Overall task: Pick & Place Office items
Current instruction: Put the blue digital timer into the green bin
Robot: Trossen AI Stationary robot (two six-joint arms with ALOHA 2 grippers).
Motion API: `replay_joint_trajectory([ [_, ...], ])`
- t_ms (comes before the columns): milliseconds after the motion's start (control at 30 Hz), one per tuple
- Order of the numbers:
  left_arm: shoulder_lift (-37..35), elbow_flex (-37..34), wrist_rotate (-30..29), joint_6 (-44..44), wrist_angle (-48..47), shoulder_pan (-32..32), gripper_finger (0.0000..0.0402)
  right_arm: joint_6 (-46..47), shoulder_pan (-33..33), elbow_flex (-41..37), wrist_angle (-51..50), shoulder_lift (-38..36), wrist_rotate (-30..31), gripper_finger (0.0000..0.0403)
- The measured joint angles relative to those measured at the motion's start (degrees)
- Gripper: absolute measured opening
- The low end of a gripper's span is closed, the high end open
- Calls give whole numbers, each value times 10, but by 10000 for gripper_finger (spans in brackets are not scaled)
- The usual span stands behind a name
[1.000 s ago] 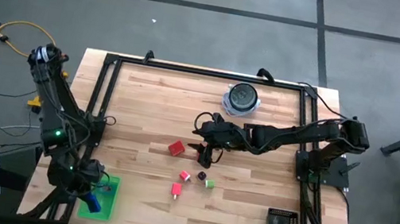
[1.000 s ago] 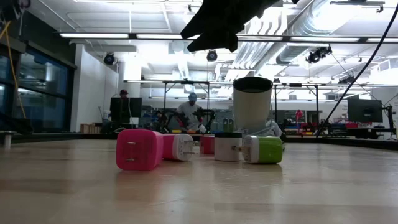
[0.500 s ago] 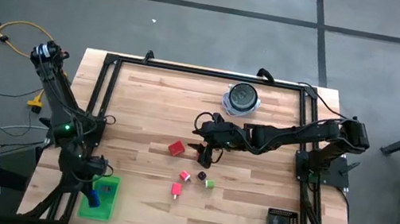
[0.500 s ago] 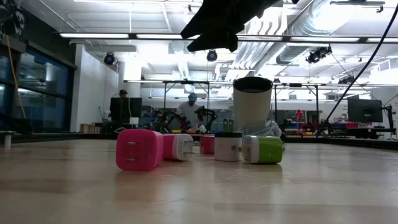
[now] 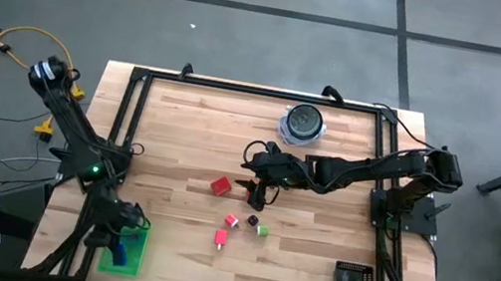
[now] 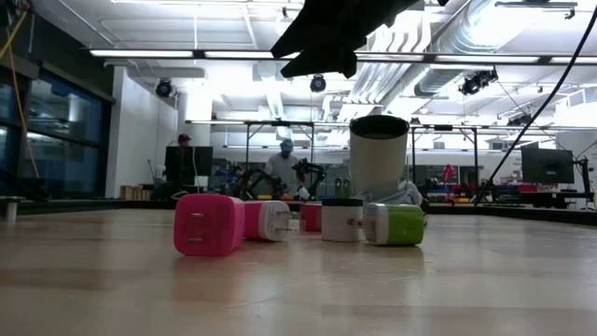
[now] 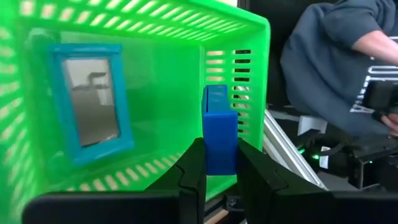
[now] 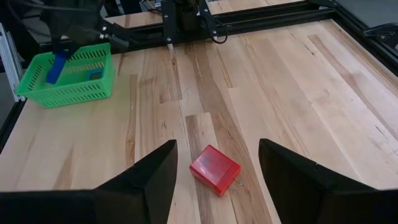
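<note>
Rectangular blue block (image 7: pixel 219 134) in slotted green basket (image 7: pixel 155 68)

Blue block (image 7: pixel 219 134): lower part hidden between the left gripper's (image 7: pixel 216 171) fingers.
Seated person (image 7: pixel 339 62): cut off at twelve and three o'clock edges.
Red block (image 6: pixel 311 217): mostly hidden behind the white charger (image 6: pixel 342 219).
Distant people (image 6: pixel 284 161): too small to tell.

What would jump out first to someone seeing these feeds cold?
Probably the bright green basket at the table's near left corner, where the left tool is shut on a blue block just above it; a teal-framed piece already lies inside. Next, the red block mid-table, right in front of the open right tool, with small pink and green plugs nearby.
</note>
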Motion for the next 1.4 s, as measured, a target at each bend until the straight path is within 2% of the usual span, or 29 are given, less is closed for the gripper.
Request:
replay_joint_trajectory([
  [200, 47, 0, 32, 13, 36, 16, 58, 0, 0, 0, 0, 0, 0, 213],
  [467, 67, 0, 50, 15, 50, 29, 68, 0, 0, 0, 0, 0, 0, 213],
  [1400, 86, 0, 52, 23, 48, 29, 81, 0, 0, 0, 0, 0, 0, 213],
])
